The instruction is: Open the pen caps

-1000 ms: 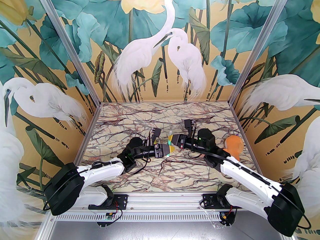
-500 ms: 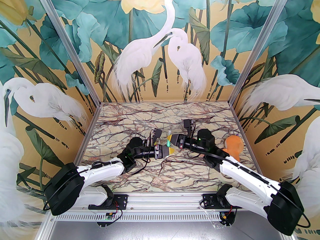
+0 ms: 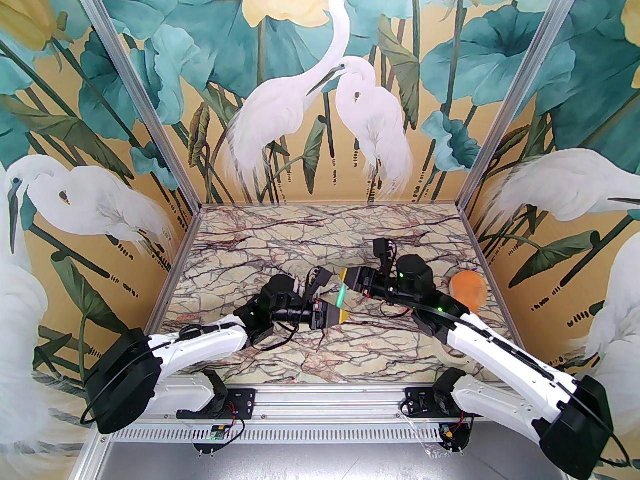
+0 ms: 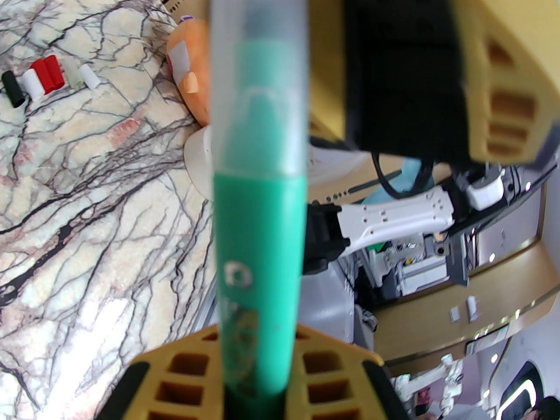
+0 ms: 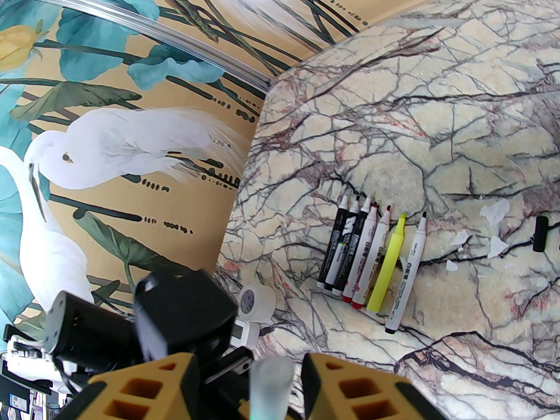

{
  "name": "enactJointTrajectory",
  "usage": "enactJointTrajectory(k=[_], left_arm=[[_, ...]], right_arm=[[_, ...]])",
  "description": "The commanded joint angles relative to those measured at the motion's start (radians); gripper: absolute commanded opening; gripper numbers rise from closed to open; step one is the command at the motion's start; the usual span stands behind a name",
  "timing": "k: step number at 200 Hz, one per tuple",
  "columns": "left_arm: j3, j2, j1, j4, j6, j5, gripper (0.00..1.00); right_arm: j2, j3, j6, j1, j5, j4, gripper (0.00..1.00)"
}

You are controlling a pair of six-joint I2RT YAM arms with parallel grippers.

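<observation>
My left gripper [image 3: 341, 314] is shut on the barrel of a green marker [image 4: 258, 256], which points away from it toward the right arm. A frosted clear pen cap [image 4: 258, 81] still sits on the marker's tip. My right gripper [image 3: 346, 279] stands open around that cap [image 5: 271, 387], with a gap on each side. Several loose pen caps, black [image 4: 13, 89], red [image 4: 48, 73] and whitish [image 4: 89, 76], lie together on the marble table [image 3: 320, 233].
Several uncapped markers lie in a row [image 5: 358, 256], a yellow one [image 5: 387, 269] among them, with paper scraps [image 5: 494, 212] nearby. An orange plush toy [image 3: 467, 288] sits by the right wall. Rolls of tape [image 5: 258, 302] [image 4: 199, 164] lie near the arms.
The left gripper has shut on the green marker and drawn back toward the near edge with it. The right gripper, shut before, has opened around the cap end.
</observation>
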Motion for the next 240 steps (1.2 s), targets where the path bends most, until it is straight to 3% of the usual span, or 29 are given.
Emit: enactJointTrajectory(k=[1, 65, 148, 240], left_arm=[[0.033, -0.017, -0.011, -0.06, 0.046, 0.015, 0.07], [0.046, -0.006, -0.018, -0.068, 0.049, 0.009, 0.06], [0.05, -0.002, -0.018, -0.069, 0.047, 0.008, 0.04], [0.051, 0.014, -0.018, -0.076, 0.032, 0.0, 0.02]], right_arm=[[0.032, 0.044, -0.018, 0.006, 0.013, -0.061, 0.46], [0.046, 0.045, -0.015, 0.011, -0.005, -0.035, 0.32], [0.08, 0.05, -0.016, 0.023, -0.015, -0.027, 0.32], [0.059, 0.055, -0.027, 0.029, 0.005, -0.036, 0.17]])
